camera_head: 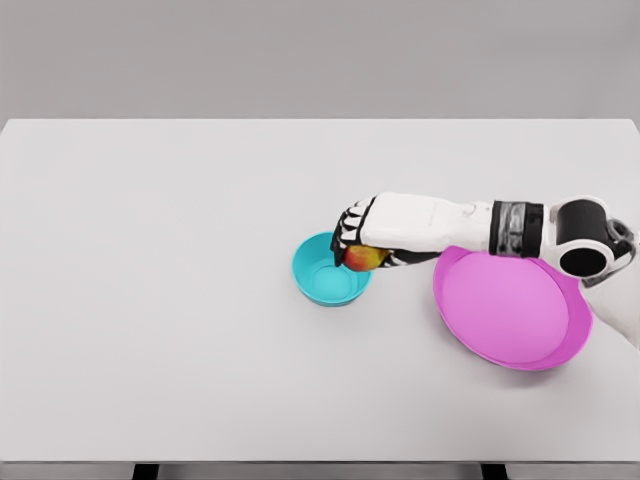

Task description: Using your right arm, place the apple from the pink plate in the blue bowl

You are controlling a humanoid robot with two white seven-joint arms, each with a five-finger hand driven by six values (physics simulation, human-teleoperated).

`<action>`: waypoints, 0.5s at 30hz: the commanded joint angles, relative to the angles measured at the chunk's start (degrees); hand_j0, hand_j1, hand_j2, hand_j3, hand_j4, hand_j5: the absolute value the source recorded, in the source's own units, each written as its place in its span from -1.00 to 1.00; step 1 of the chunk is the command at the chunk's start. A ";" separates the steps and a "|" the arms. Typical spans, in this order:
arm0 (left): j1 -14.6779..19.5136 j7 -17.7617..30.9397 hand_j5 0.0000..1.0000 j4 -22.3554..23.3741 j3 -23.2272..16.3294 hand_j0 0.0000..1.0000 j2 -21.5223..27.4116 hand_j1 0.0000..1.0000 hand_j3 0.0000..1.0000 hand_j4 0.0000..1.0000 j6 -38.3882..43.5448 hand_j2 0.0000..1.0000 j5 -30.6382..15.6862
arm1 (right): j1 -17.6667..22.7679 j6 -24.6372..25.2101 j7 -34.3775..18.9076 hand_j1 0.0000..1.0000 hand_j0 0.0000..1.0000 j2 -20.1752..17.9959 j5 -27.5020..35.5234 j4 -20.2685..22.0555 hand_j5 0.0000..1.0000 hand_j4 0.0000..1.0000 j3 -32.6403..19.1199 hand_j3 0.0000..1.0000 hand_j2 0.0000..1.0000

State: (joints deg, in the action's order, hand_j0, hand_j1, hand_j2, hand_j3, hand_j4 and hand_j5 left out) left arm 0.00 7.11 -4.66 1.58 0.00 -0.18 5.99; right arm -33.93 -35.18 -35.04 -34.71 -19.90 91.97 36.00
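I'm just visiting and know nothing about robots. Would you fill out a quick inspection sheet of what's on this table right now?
Surface: white table, plain and flat.
Job's things: apple held over the right rim of the blue bowl; pink plate has nothing on it.
Clutter: nothing seen.
Grippers: right hand curled around the apple, arm reaching in across the plate; left hand not in view.
Cables: nothing seen.
Surroundings: grey wall behind the table; dark legs below its front edge.
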 commanded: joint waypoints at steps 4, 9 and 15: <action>0.00 0.01 1.00 0.00 0.00 1.00 0.00 1.00 1.00 1.00 0.00 1.00 -0.01 | -0.79 0.18 0.04 0.06 0.06 1.49 -0.67 -0.04 0.06 0.06 2.93 0.06 0.06; 0.00 0.09 1.00 0.00 0.00 1.00 0.00 1.00 1.00 1.00 0.00 1.00 -0.01 | -1.14 0.18 0.04 0.07 0.07 2.02 -1.55 -0.22 0.07 0.07 3.72 0.07 0.07; 0.00 0.01 1.00 0.00 0.00 1.00 0.00 1.00 1.00 1.00 0.00 1.00 -0.01 | -2.37 0.18 0.04 0.09 0.09 2.46 -2.43 -0.65 0.09 0.09 4.43 0.09 0.09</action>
State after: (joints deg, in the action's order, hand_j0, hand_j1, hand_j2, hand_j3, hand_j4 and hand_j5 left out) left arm 0.00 7.11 -4.66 1.58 0.00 -0.18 5.99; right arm -36.30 -35.17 -35.04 -32.34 -22.33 91.42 40.23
